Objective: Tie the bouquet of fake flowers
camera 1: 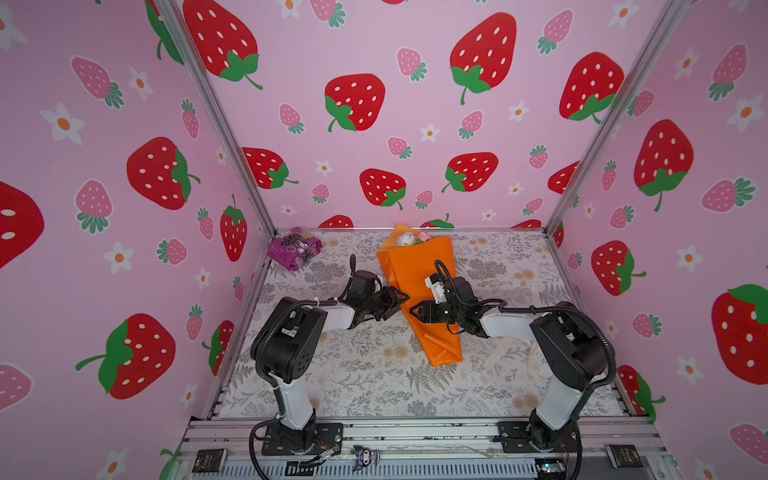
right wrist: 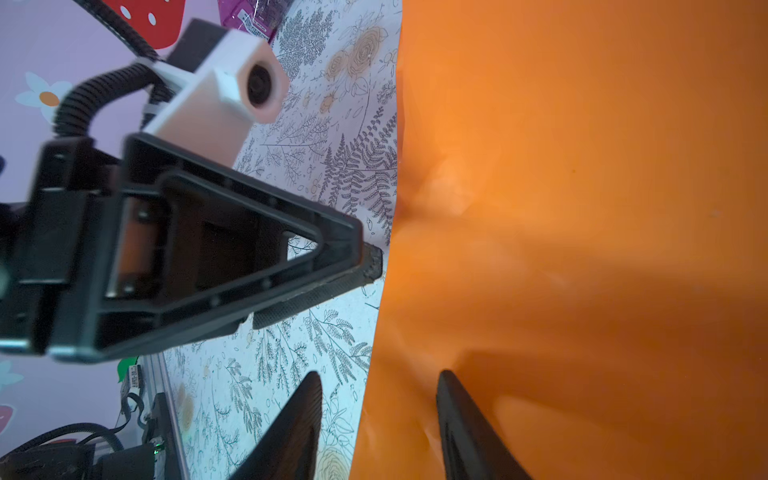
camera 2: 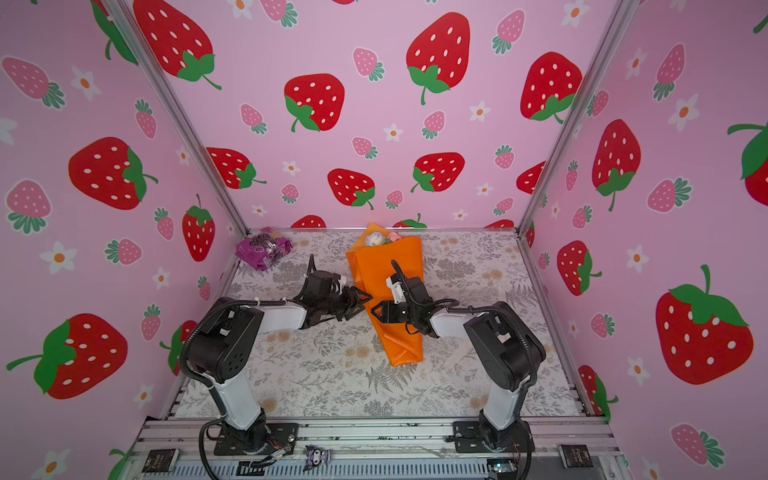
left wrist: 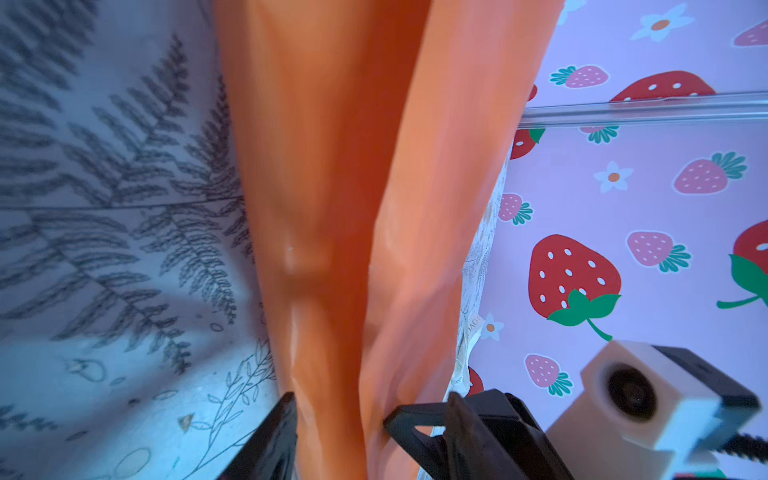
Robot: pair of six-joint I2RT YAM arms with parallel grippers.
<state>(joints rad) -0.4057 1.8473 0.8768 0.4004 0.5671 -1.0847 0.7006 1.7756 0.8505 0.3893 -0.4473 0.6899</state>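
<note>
The bouquet of fake flowers (camera 1: 411, 266) lies on the table (camera 1: 353, 374), its orange wrap (left wrist: 316, 166) just ahead of the left jaws and under the right jaws. Both pairs stand apart, clamping nothing. Unheld, the springy paper may unroll.

Glossy smooth orange wrapping paper (camera 1: 407, 266); crinkly purple packet (camera 1: 294, 248)

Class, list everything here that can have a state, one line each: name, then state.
bouquet of fake flowers: lying flat on the table, wrapped in orange paper, no tie visible.
left gripper: jaws apart around the paper's edge; grip unclear.
right gripper: open, straddling the paper's edge.
purple packet: crumpled, lying in the back corner.
</note>
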